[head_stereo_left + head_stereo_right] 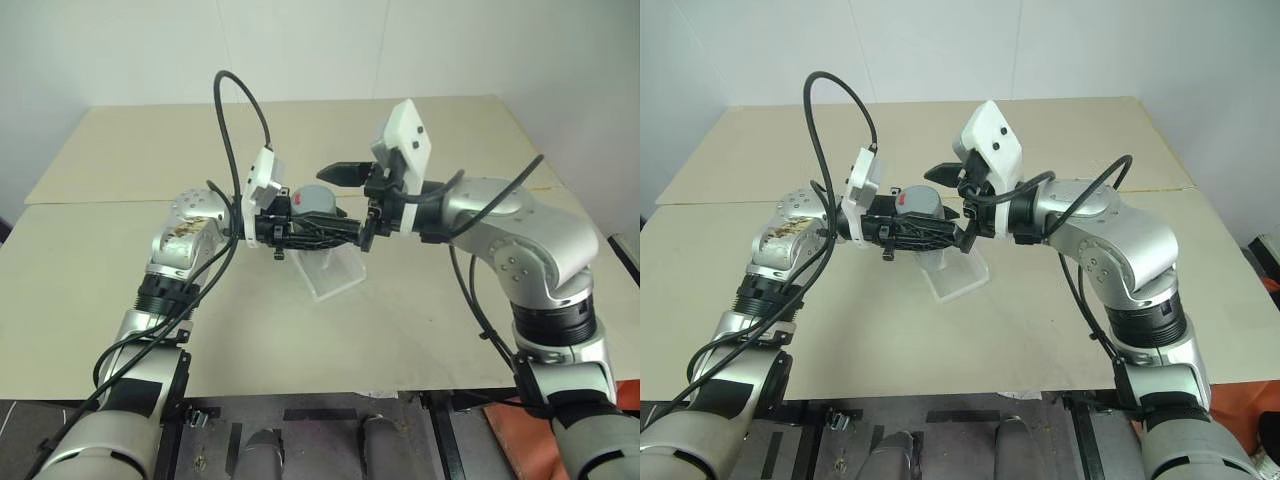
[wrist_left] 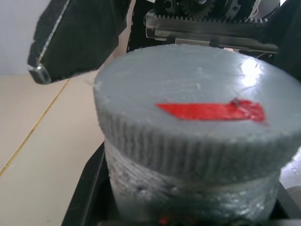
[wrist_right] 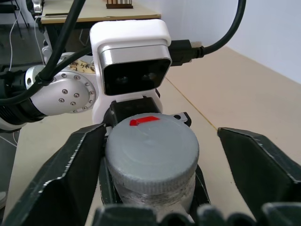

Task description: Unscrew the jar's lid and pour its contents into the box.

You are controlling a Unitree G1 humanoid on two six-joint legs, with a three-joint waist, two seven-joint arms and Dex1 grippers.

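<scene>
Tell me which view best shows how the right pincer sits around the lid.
Right wrist view: the grey lid stands between the right pincer's fingers, one beside its rim, the other apart. Left wrist view shows the lid close up with one finger behind. Head views show it partly hidden.

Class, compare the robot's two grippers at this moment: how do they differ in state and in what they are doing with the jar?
The left gripper is shut on the jar, holding it above the box; the right gripper is open, its fingers either side of the lid, one touching, one apart. Both have black fingers and meet at the jar.
</scene>
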